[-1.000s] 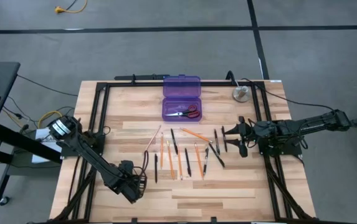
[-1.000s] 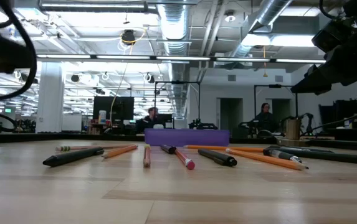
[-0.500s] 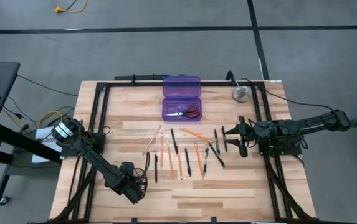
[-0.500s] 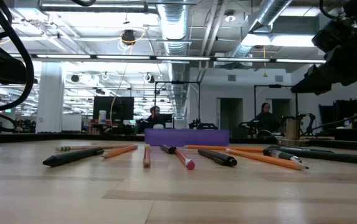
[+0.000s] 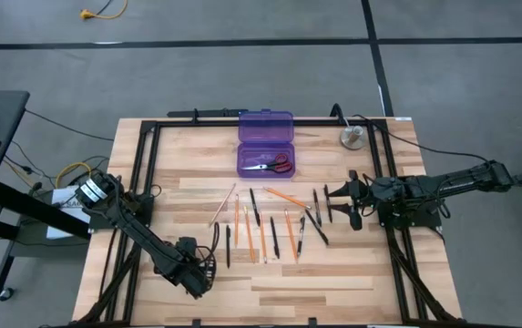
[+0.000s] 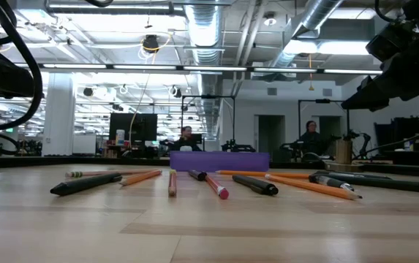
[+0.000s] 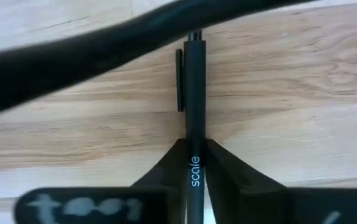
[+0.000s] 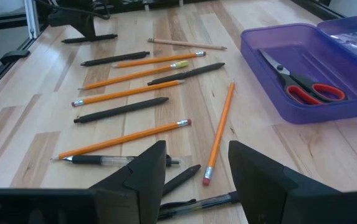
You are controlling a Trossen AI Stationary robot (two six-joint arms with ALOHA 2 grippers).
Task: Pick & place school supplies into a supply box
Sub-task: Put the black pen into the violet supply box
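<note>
Now the left wrist view is giving what the overhead cannot: the left pincer (image 7: 194, 171) is clamping a slim matte black pen (image 7: 194, 106) on the pale wooden worktop (image 5: 333, 282), where a second ago its fingers were spread. Meanwhile, the right pincer (image 8: 194, 165) is hovering parted over black pens. Red-handled scissors (image 5: 274, 165) are lying inside the translucent purple plastic case (image 5: 264, 146).

Two slim, dark, jointed robot arms with thin black cables. The left arm (image 5: 142, 239) has a round white-ringed base joint at the frame's left. The right arm (image 5: 434, 187) is all black.
</note>
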